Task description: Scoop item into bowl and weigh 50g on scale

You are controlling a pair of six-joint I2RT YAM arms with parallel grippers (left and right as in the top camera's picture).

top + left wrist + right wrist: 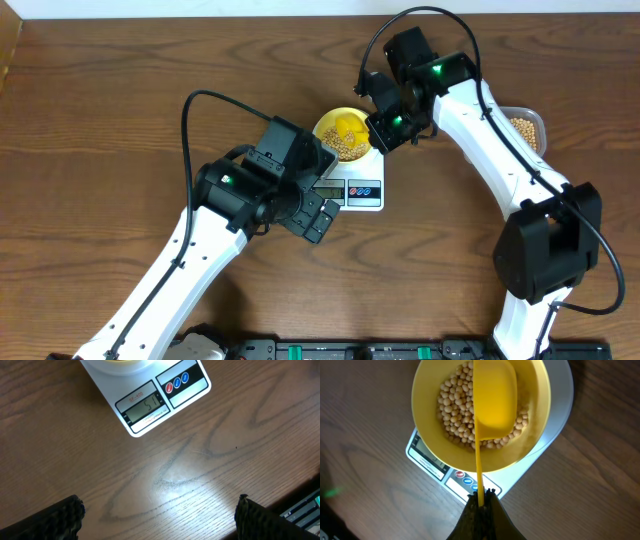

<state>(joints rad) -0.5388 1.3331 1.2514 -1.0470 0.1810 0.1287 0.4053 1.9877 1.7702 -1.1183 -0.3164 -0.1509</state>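
The left claw [159,506] is hovering released, fingers spread wide, over bare desk [225,460] just in front of the scale [150,407], whose display is appearing to read 51. The bowl [425,410] is sitting on the scale, holding the beans [455,410]. The right claw [481,504] is grasping the scoop [495,400] by its handle, whose long axis is running straight from the claw over the bowl's centre. The scoop is looking empty. Well right of the scale, the tub [542,125] is leaving open room for withdrawal.
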